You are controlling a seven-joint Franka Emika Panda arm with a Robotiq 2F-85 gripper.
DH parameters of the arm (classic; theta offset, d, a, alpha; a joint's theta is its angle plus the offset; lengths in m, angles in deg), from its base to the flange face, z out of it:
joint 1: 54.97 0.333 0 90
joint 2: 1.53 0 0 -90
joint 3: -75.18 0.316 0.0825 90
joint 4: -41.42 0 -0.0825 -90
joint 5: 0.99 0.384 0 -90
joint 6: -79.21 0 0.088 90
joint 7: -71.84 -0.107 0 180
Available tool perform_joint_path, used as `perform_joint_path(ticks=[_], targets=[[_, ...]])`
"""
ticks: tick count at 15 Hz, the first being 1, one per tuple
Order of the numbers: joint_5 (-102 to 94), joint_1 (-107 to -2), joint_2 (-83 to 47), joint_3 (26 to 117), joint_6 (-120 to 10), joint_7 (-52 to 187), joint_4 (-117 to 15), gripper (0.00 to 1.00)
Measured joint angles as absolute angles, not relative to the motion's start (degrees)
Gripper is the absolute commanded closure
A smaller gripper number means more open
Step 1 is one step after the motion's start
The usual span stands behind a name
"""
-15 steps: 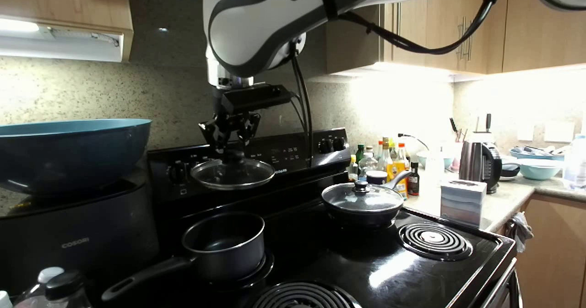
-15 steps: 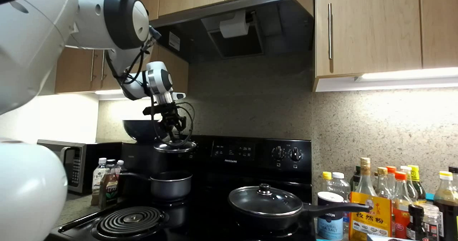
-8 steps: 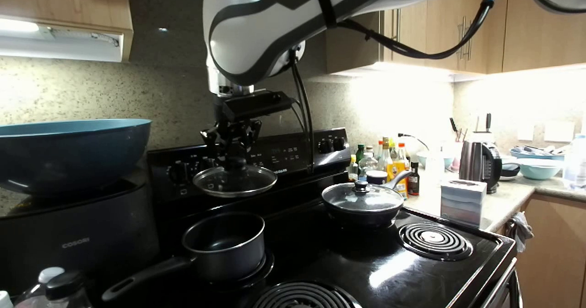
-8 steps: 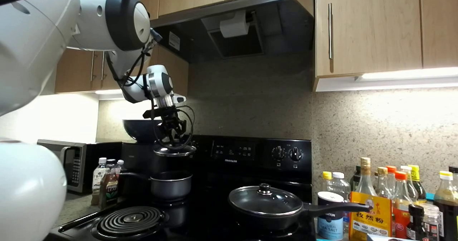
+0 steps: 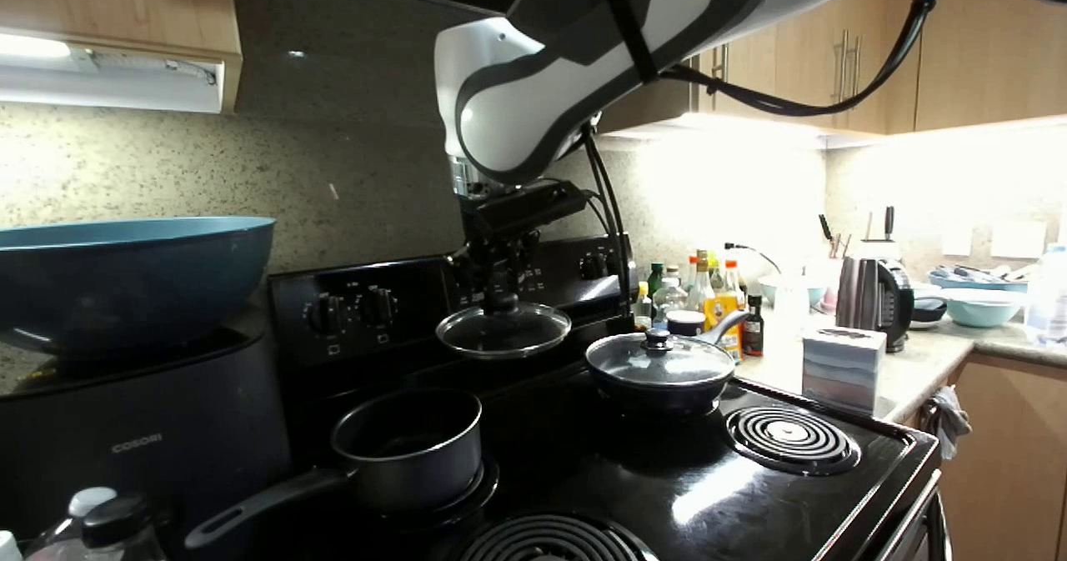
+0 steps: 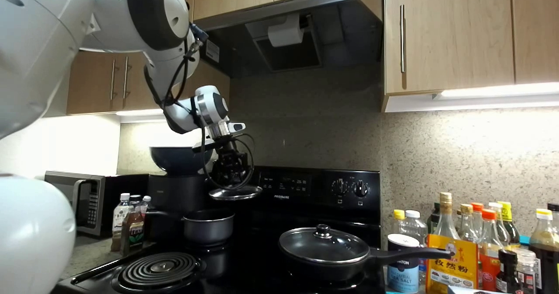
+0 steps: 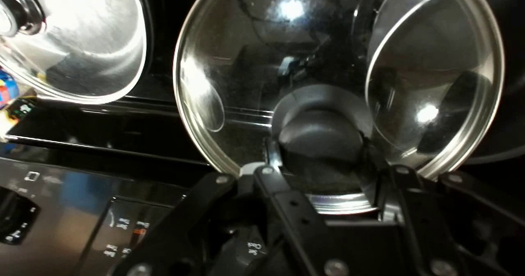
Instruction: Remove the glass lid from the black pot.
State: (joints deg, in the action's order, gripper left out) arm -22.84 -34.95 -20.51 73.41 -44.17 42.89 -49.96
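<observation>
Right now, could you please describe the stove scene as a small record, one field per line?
Glass lid: in the air, apart from the black pot
Hand: holds the lid by its dark knob
Pot state: uncovered, standing on the stove
Frying pan: under its own glass cover
Blue bowl: on top of a black appliance
Status: lid removed, not yet set down

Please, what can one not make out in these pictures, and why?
Black pot: its near wall hides the floor in an exterior view.
Glass lid: the wrist view's top edge cuts off part of the rim; the gripper covers another part.
Teal bowl: cut off by the left edge of an exterior view; its wall hides the floor.
Control panel: most lettering is too small to read in an exterior view.
</observation>
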Motion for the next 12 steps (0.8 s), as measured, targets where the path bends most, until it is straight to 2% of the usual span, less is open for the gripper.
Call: perform_joint_path(ticks=[2, 3, 8, 9, 12], targets=[[-23.85, -35.76, -18.68, 72.99, -43.67, 40.24, -52.65, 0.78], [-23.97, -36.20, -17.81, 72.90, -43.35, 39.11, -53.99, 0.53], [-23.97, -37.26, -16.01, 72.95, -42.23, 36.95, -57.00, 0.53], [-23.97, -37.26, -16.01, 73.01, -42.23, 36.90, -57.00, 0.78], [-23.97, -37.56, -16.35, 73.41, -42.23, 36.86, -56.99, 0.78]])
